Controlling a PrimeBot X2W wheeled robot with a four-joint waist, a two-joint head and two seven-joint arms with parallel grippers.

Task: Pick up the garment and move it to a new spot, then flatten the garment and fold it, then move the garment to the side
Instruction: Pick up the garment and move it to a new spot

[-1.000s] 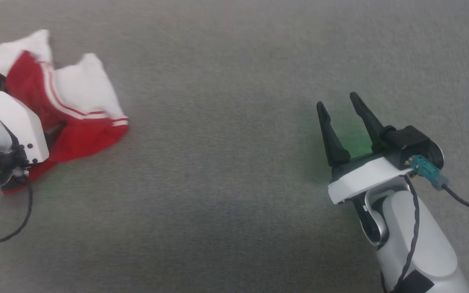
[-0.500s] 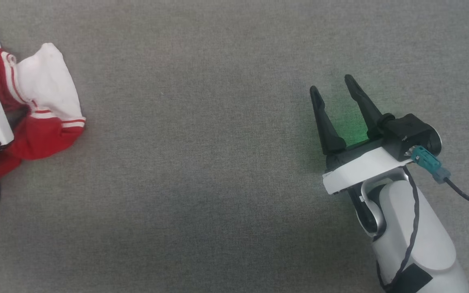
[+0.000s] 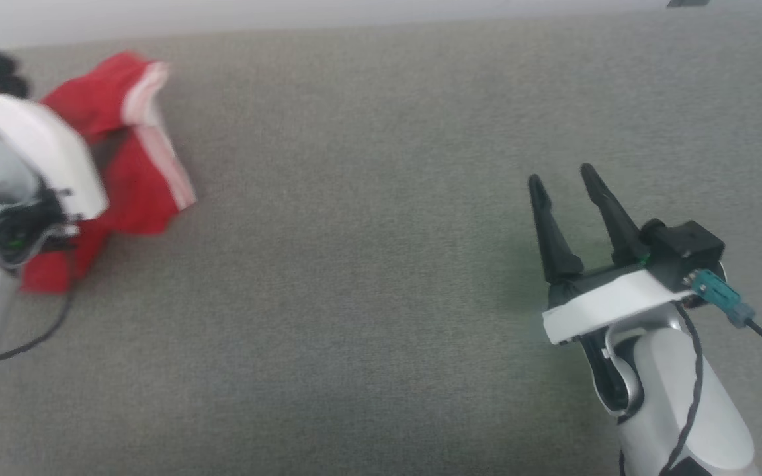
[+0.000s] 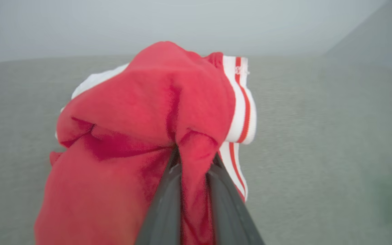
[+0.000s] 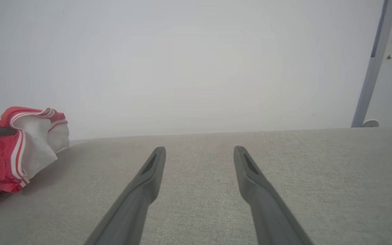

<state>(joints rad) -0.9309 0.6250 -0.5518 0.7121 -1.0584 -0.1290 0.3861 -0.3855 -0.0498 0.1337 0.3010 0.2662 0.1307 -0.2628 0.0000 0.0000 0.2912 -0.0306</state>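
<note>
Stretching across every view is a grey woven surface [image 3: 368, 297], its fine, slightly nubby weave showing best in the right wrist view. A plain pale wall [image 5: 182, 68] is rising behind its far edge, and a slim grey pole [image 5: 373, 68] is standing against that wall at one side.

The garment [image 3: 129, 178] is bunching into a soft, rumpled heap at the far left of the surface, well apart from the right arm. It is bright red cloth with white panels and red-and-white striped trim curling along its edges.

The right gripper [image 3: 560, 174] is hovering over bare fabric with its two long, dark, tapering fingers standing wide apart and nothing between them. A black cable [image 3: 692, 390] is twisting down its smooth white forearm from the wrist.

The left gripper [image 4: 195, 160] is pinching a fold of the red cloth, its fingers drawn narrow around it, while the rest of the garment is draping over and around them.

In the head view a white wrist housing [image 3: 43, 152] is covering those fingers and part of the garment, and that side is blurring. The frame edge is cutting the garment off in both wrist views. How much of it is resting on the surface is hard to tell.
</note>
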